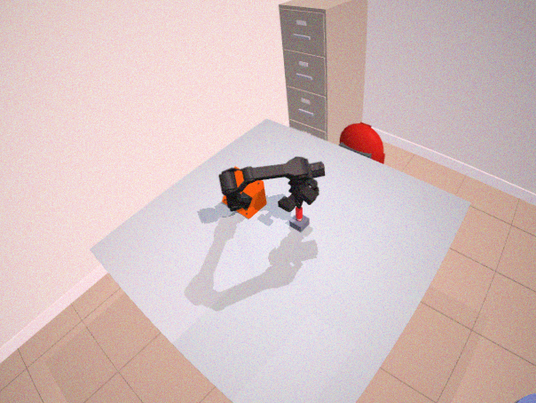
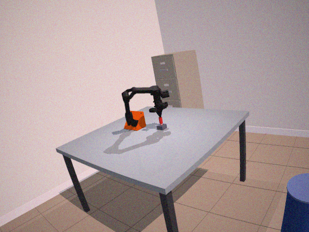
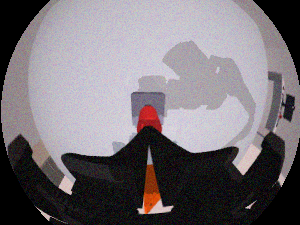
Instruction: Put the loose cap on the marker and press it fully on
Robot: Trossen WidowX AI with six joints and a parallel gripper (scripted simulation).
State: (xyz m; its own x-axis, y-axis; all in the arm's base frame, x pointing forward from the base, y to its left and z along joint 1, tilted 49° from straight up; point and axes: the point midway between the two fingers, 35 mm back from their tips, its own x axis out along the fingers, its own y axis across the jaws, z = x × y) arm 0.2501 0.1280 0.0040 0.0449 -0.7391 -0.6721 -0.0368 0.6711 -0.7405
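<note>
The grey holder block (image 1: 299, 224) (image 2: 161, 127) (image 3: 138, 100) sits on the table (image 1: 355, 266) (image 2: 189, 148). The red cap (image 1: 299, 214) (image 2: 160, 120) (image 3: 148, 115) stands upright over the marker in the block. The marker itself is mostly hidden, and whether the cap is fully seated cannot be told. My gripper (image 1: 299, 206) (image 2: 160, 116) (image 3: 148, 129) is shut with nothing between its fingertips. It points down, with the tips right at the top of the cap, touching or nearly so. In the wrist view the fingertips hide part of the cap.
The arm's orange base (image 1: 257, 198) (image 2: 139, 119) (image 3: 150, 181) stands to the left of the block in the top and exterior views. A filing cabinet (image 1: 306, 67) (image 2: 188, 79) and a red rounded object (image 1: 361, 139) are beyond the table. A blue round object (image 2: 298, 202) stands at the right.
</note>
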